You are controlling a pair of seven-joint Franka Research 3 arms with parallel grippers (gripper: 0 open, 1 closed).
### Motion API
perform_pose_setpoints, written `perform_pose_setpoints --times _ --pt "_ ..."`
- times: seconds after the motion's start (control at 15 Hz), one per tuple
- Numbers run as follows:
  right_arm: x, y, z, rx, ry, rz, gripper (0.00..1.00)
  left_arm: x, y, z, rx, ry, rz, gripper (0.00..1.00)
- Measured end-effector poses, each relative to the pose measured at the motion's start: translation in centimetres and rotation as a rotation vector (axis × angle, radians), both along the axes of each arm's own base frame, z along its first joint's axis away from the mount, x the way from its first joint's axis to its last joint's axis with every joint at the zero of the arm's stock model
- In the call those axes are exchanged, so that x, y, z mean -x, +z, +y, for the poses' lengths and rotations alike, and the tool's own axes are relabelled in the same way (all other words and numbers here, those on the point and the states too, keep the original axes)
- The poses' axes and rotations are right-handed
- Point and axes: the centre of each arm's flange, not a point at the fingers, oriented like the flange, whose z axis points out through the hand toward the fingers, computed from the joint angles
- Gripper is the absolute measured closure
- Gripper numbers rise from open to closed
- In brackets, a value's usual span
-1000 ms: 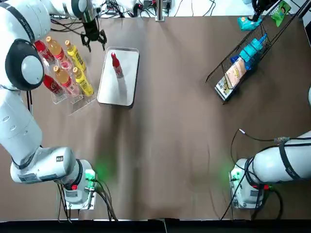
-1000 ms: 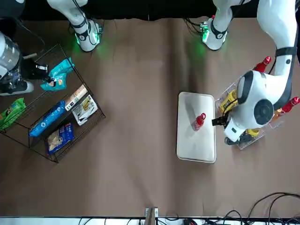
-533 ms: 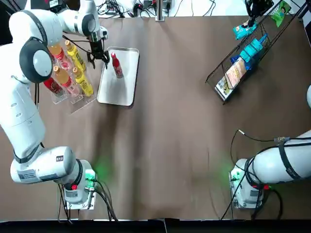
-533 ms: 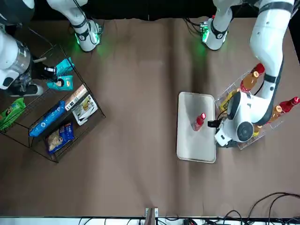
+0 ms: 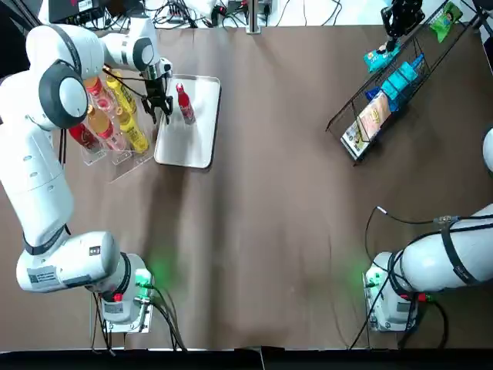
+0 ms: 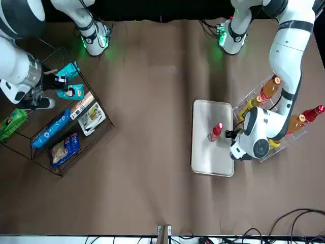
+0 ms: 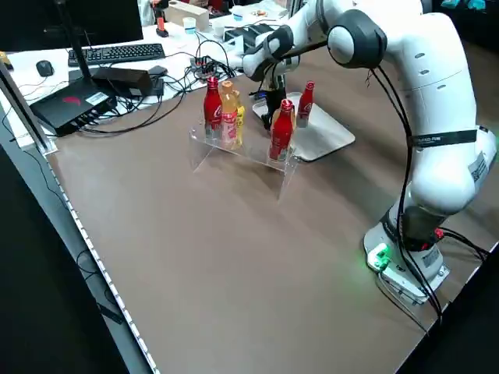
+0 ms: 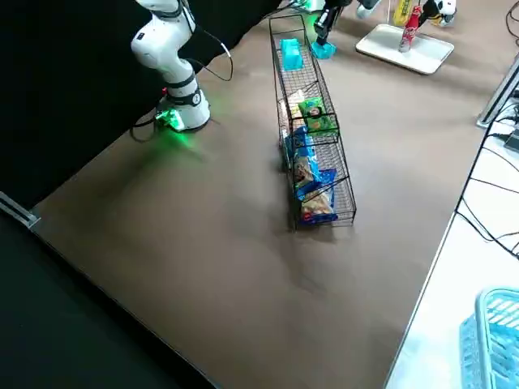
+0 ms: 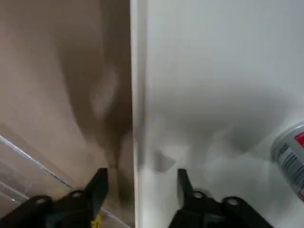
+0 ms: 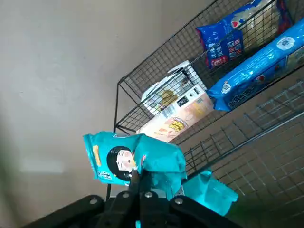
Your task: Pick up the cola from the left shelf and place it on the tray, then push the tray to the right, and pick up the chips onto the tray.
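Note:
The red cola bottle stands upright on the silver tray, toward its far end. My left gripper is down at the tray's left rim, between the tray and the bottle shelf. In the left wrist view its fingers are open and straddle the rim, with the cola off to one side. At the far right, my right gripper is shut on a teal chips bag, held just off the wire rack. The same bag hangs from the shut fingers in the right wrist view.
The clear shelf holds several red, orange and yellow bottles right beside the left gripper. The wire rack carries more snack bags, blue, teal and green. Bare brown table stretches between tray and rack.
My left gripper came from close by down to the tray's left rim. My right gripper drew the teal chips bag slightly leftward, still close by the rack.

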Motion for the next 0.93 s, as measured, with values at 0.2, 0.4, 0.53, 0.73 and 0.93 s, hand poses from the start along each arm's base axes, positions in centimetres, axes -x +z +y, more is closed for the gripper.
perform_pose_setpoints --times 0.2,0.4,0.53,0.73,0.93 --pt "0.0 0.1 0.3 -0.021 -0.029 0.001 0.99 0.0 0.0 0.0 -0.001 0.002 0.001 0.55" --pt "-0.1 0.3 0.8 -0.037 -0.054 -0.005 0.99 0.1 -0.2 -0.1 -0.003 0.006 0.005 0.77" --pt "-0.1 0.4 1.4 -0.034 -0.065 -0.010 0.99 0.1 -0.2 0.0 -0.008 0.013 0.004 0.88" --pt "-0.4 0.9 2.8 -0.052 -0.109 -0.044 0.99 0.0 0.2 -1.1 -0.011 0.015 -0.005 0.94" --pt "-0.6 0.4 4.7 -0.045 -0.140 -0.052 0.99 0.4 0.4 -4.9 -0.007 -0.019 -0.031 0.94"
